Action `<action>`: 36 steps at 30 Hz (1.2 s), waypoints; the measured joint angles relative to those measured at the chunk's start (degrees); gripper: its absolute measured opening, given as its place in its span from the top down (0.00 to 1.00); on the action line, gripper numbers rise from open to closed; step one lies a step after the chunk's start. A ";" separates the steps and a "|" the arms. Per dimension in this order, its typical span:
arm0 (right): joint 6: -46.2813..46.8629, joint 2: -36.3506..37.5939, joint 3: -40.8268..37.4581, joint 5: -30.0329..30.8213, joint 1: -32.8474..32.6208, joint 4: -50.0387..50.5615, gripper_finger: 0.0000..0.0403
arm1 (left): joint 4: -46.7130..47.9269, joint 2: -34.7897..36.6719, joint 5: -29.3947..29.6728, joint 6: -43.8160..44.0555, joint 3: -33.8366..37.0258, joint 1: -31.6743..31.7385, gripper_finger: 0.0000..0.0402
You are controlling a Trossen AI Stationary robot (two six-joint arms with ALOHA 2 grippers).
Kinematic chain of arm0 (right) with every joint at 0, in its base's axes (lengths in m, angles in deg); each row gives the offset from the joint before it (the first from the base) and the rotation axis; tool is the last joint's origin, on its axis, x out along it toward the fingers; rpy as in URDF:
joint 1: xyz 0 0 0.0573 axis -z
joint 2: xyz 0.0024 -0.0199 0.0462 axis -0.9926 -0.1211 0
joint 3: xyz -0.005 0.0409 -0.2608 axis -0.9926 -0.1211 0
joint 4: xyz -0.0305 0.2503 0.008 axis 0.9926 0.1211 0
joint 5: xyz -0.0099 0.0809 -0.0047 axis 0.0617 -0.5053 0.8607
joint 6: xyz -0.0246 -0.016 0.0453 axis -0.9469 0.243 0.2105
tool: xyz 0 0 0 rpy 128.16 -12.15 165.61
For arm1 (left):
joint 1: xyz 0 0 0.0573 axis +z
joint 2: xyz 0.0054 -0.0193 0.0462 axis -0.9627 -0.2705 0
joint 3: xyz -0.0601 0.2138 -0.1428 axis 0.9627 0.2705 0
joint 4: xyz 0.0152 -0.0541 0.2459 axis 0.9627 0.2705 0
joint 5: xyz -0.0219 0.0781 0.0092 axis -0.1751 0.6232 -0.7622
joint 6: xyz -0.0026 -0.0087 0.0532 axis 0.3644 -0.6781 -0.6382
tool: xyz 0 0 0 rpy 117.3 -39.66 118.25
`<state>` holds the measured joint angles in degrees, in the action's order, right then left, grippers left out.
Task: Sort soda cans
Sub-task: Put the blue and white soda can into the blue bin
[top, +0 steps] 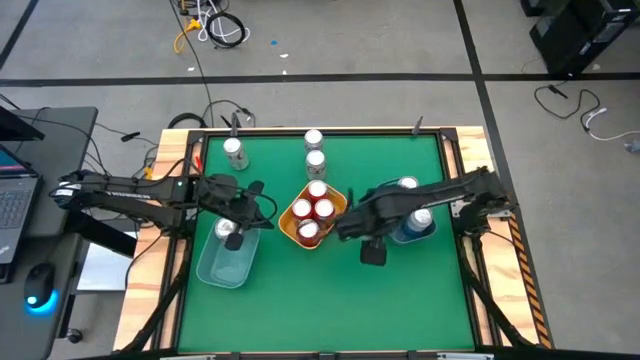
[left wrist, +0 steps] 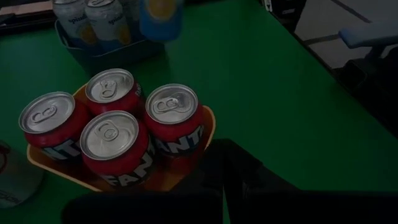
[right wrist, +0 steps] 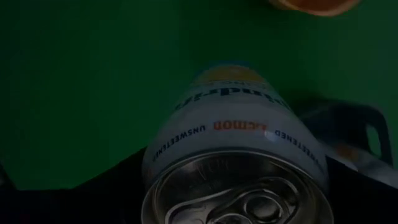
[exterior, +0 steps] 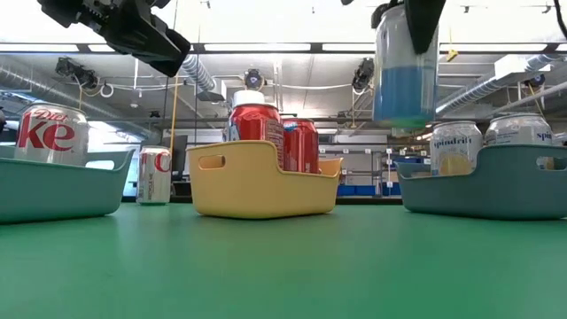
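Observation:
My right gripper (exterior: 407,19) points down, shut on a light blue and white soda can (exterior: 405,75). The can hangs above the near-left corner of the blue-grey bin (exterior: 496,190), where more pale cans (exterior: 455,146) stand. Four red cans (left wrist: 115,134) stand upright in the yellow bin (top: 290,228) at the table's middle. My left gripper (left wrist: 224,190) is shut on nothing and hovers between the yellow bin and the translucent bin (top: 222,265), which holds a silver Diet Coke can (top: 228,230). Three silver cans (top: 314,150) stand near the far edge. My right gripper pinches the can's upper side wall (right wrist: 168,155) between its two fingers (right wrist: 112,183), just below the silver top. The fingers come from above, pointing down. The can hangs upright, lifted clear of the table and the bin.
The near half of the green table (top: 330,300) lies bare. A black frame runs round the table. A laptop and a mouse (top: 38,285) sit on a side desk to the left, off the table.

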<state>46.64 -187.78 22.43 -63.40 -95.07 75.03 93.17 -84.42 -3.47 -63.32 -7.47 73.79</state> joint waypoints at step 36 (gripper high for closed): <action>15.05 23.19 -43.34 0.41 1.68 -16.49 0.28 | 0.15 0.00 0.09 1.51 0.00 0.01 1.00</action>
<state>61.69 -164.59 -20.91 -62.99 -93.39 58.54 93.32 -84.42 -3.38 -61.81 -7.47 73.81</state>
